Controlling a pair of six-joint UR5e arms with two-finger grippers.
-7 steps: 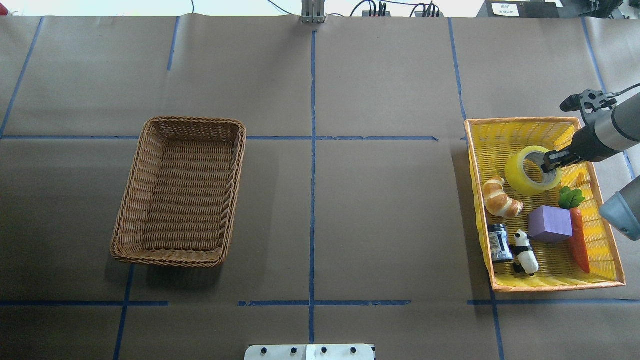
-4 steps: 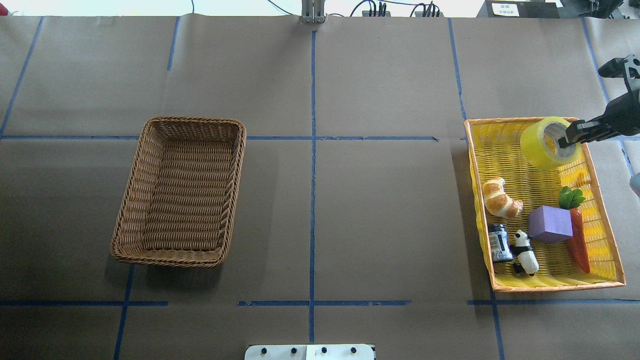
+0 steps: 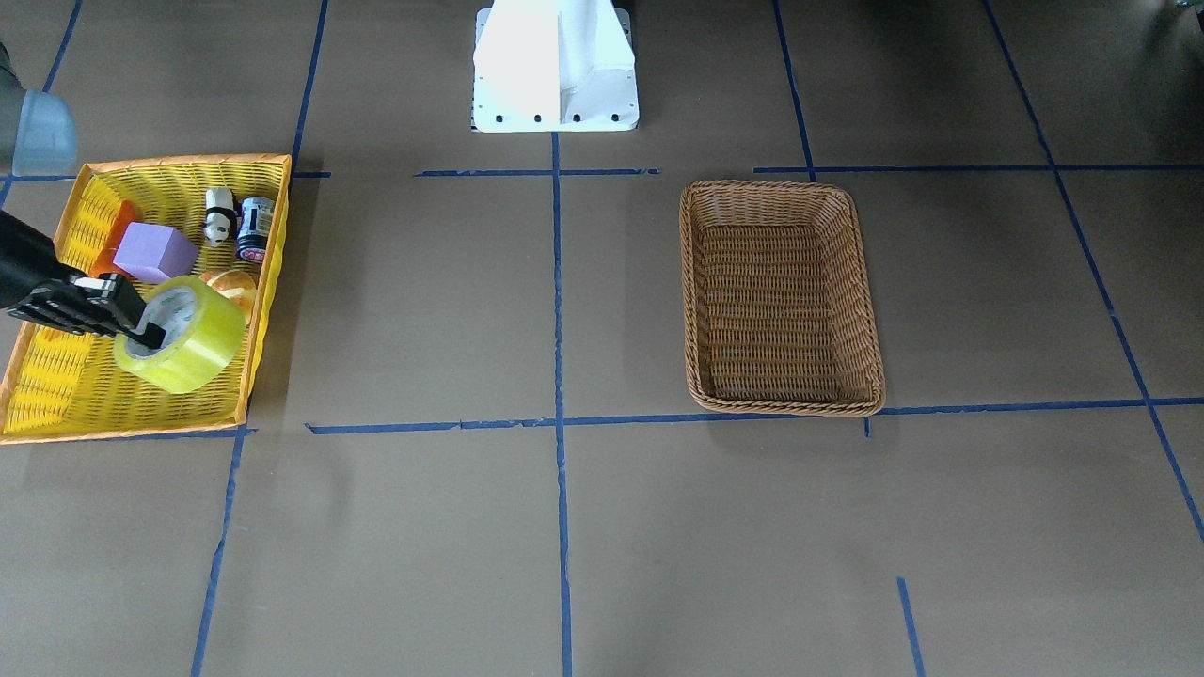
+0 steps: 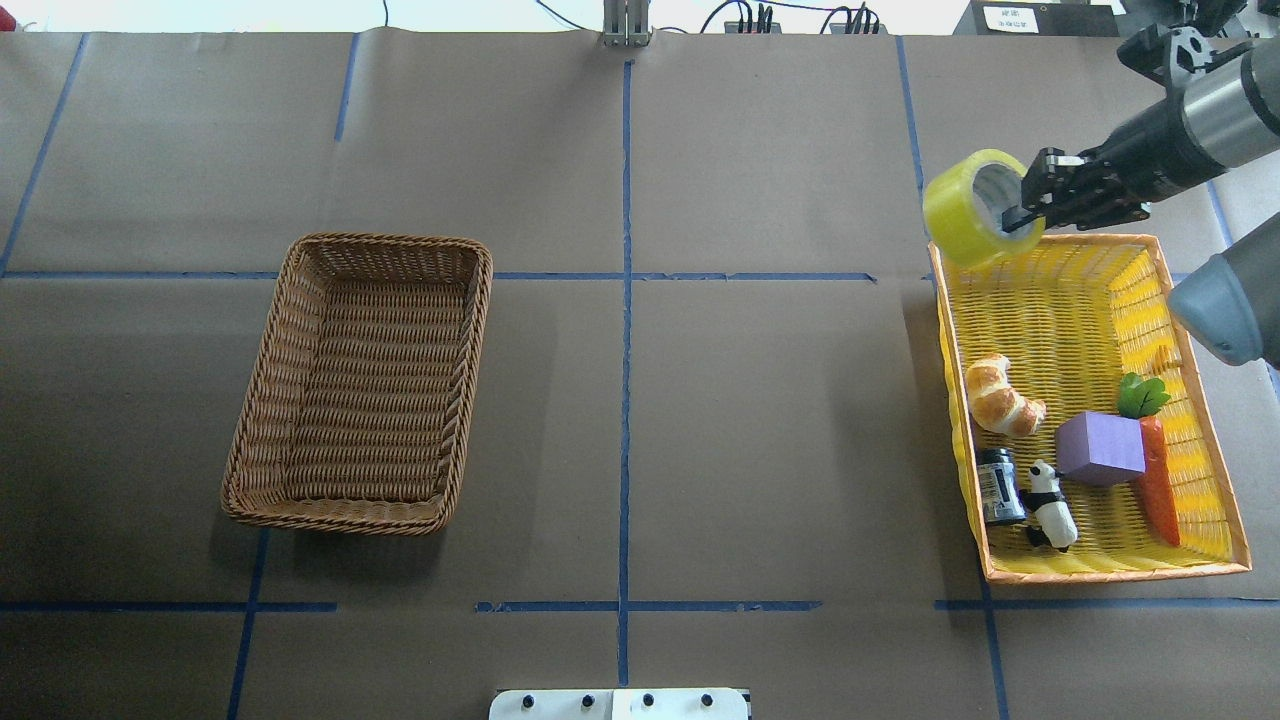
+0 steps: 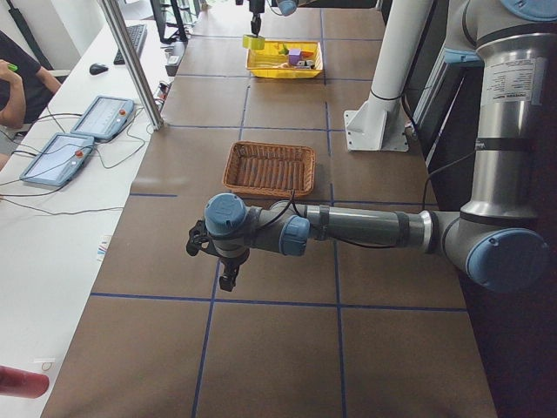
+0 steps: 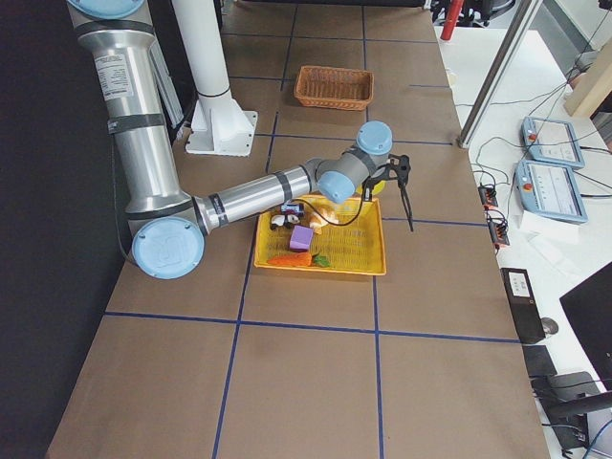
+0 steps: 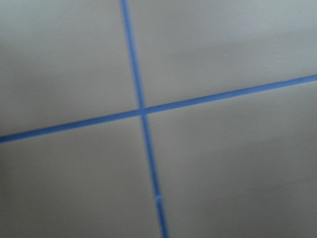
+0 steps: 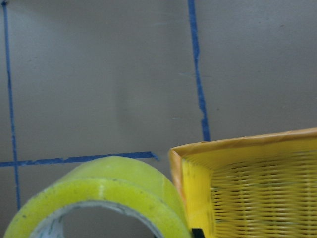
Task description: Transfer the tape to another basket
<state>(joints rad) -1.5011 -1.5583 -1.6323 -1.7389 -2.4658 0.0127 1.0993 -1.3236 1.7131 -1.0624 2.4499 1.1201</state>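
Overhead exterior: right tool (image 4: 1022,215) is clamped on the tape (image 4: 968,210), with one finger inside the core.
The roll hangs in the air by the far corner of the yellow tray (image 4: 1100,574), well apart from the brown basket (image 4: 300,262) across the bench (image 4: 760,420). The left tool (image 5: 227,277) only shows from the side, so can't tell if it's open.
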